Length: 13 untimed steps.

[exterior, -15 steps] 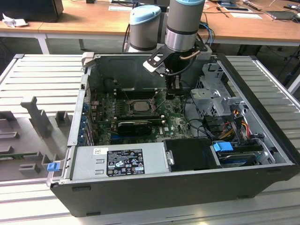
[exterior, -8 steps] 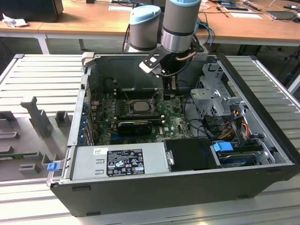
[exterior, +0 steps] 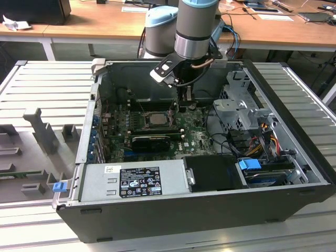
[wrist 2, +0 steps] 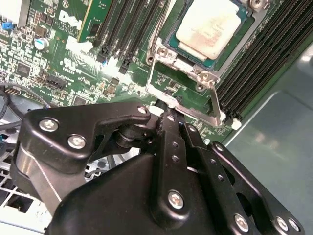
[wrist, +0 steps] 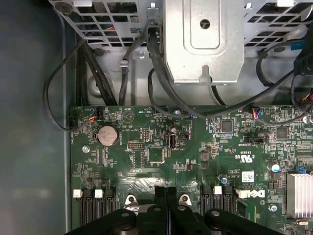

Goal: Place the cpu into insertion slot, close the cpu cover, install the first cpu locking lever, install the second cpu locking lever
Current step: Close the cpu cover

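cpu (wrist 2: 208, 27) seated | gripper (wrist 2: 168, 117) narrow, fingers together at cpu cover (wrist 2: 215, 105) rim | cover likely thin, stiff, light; handle by free edge

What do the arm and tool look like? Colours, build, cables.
The arm is grey cylindrical segments with pale blue joint caps and a black band. The tool is glossy black: flat linkage plates with silver screw heads, two narrow fingers. A black cable loops at the wrist.

Electronics lab: open PC case (exterior: 199, 210) on ribbed metal bench (exterior: 47, 84), wood desks (exterior: 105, 21) in bkgd.
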Motion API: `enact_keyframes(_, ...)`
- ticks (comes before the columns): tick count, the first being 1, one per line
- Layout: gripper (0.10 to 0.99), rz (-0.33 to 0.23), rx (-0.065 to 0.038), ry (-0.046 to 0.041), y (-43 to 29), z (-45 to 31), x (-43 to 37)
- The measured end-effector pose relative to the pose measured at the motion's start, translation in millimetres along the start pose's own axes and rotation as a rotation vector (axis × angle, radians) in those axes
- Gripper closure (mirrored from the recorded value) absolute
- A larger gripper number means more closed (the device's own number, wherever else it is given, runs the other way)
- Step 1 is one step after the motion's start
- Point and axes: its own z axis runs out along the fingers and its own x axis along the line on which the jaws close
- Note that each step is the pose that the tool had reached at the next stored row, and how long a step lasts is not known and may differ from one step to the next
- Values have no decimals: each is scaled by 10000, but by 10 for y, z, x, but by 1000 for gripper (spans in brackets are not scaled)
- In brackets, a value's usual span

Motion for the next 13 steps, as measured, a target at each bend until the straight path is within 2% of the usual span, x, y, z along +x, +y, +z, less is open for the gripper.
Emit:
enact_keyframes(2,980,0,0,1,-34,6,-4)
enact_keyframes(5,980,0,0,-1,-143,16,-9)
enact_keyframes(7,980,0,-1,2,-178,24,-9)
enact_keyframes(10,980,-2,0,0,-196,46,-10)
enact_keyframes(13,980,-86,-1,25,-199,114,-15)
